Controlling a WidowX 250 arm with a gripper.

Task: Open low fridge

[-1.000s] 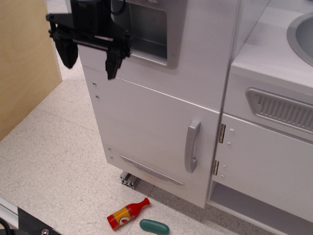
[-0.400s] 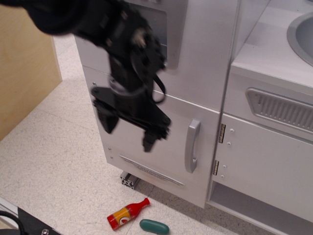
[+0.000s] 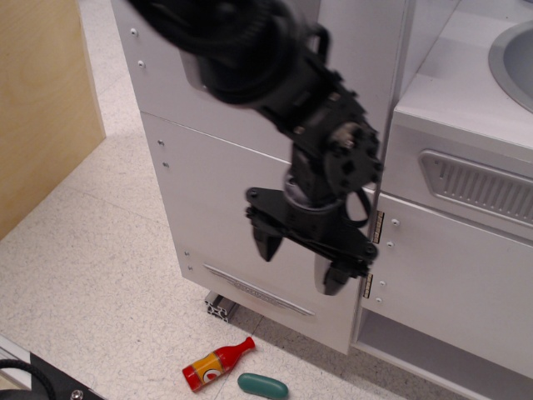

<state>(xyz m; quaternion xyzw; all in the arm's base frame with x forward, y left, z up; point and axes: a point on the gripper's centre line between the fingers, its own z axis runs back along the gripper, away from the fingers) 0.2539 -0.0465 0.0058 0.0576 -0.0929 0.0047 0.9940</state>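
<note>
Claw spread wide, empty, fingers pointing down in front of the low fridge door at lower centre. Vertical bar handle hidden behind the claw's right finger; door shut, so next move probably closes on it.

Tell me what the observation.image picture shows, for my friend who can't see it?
A black robot arm's open tool hangs in front of the low fridge, whose white door is shut. A red bottle and green object lie on the floor.

No text is legible; the red bottle's label is unreadable.
</note>
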